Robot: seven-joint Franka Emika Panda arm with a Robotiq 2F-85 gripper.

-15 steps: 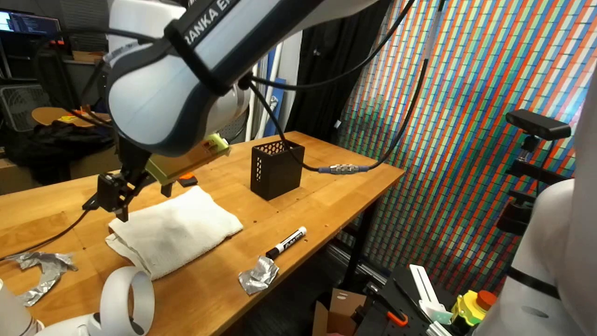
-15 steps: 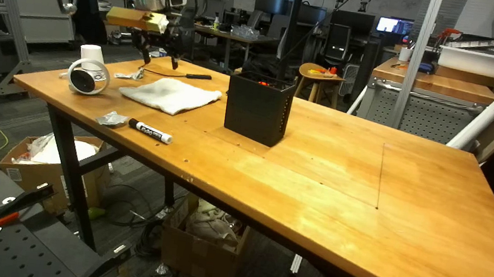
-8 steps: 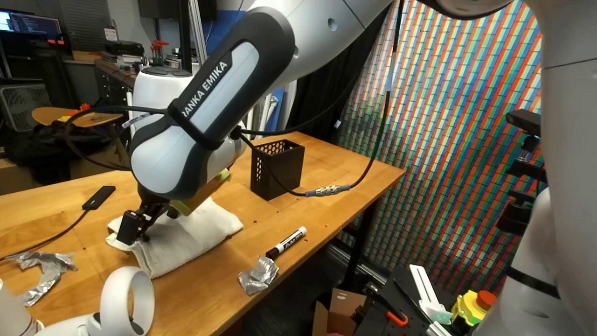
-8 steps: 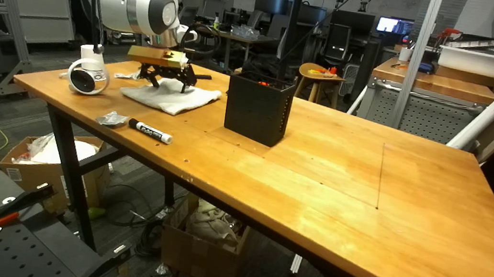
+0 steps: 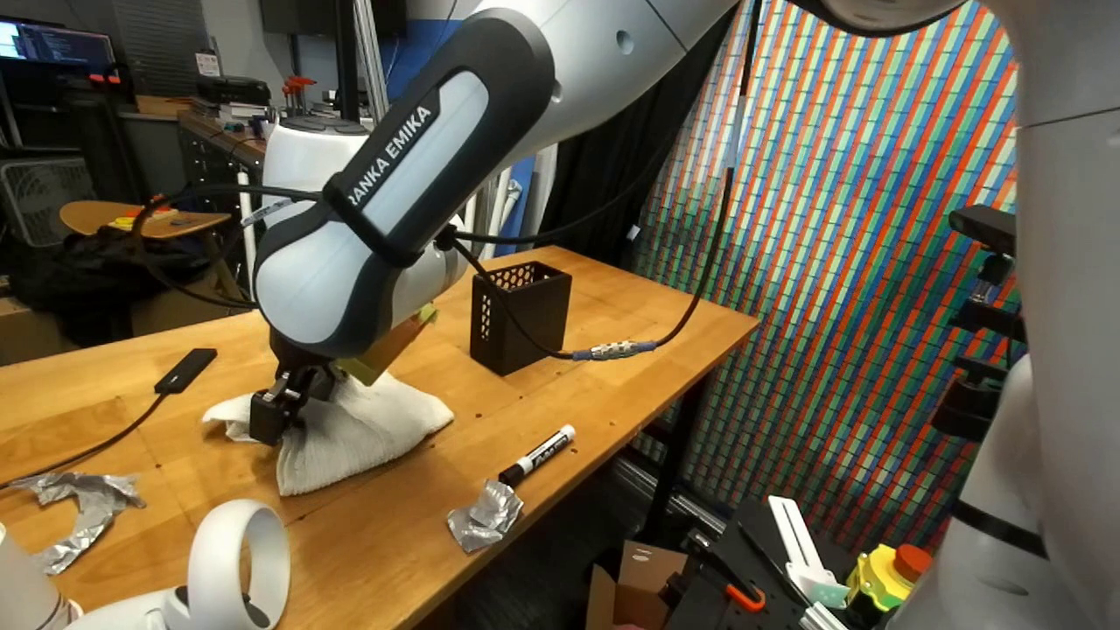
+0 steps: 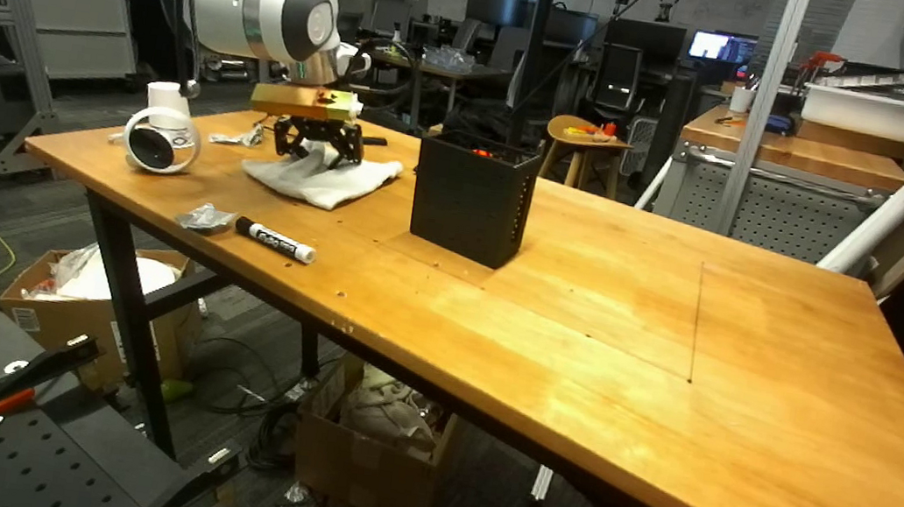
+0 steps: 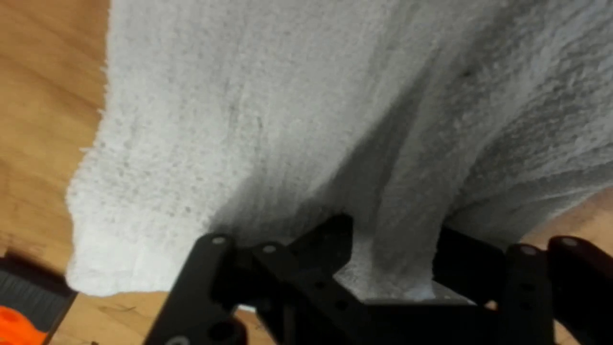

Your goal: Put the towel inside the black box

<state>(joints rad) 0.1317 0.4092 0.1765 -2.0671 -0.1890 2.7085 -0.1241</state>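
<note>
"So, the gripper (image 7: pixel 392 249)?"
"Jaws part-closed, a fold of towel (image 5: pixel 376 429) pinched between; the rest lies on the table (image 5: pixel 612 385). Likely light, limp, not slippery; a thick fold should hold best."
"Black box (image 6: pixel 470 203)?"
"Upright, apart, rightward in both exterior views."

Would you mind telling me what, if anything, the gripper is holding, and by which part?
The gripper holds the white towel by a bunched fold pinched between its fingers; how firmly cannot be told.
</note>
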